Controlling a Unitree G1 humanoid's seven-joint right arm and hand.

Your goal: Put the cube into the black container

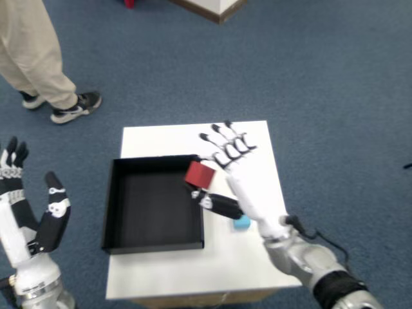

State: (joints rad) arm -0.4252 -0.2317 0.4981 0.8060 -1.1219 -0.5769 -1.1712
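A red cube (200, 174) is held between the thumb and fingers of my right hand (239, 177), raised above the right wall of the black container (152, 202). The container is a shallow square tray on the left half of the white table (244, 257), and its inside looks bare. A small light-blue cube (242, 223) lies on the table just right of the container, partly hidden under my right palm. My left hand (31, 206) hovers open off the table's left side.
A person's legs in beige trousers and black shoes (76, 107) stand on the blue carpet at the upper left. A wooden-edged object (215, 8) sits at the top of the view.
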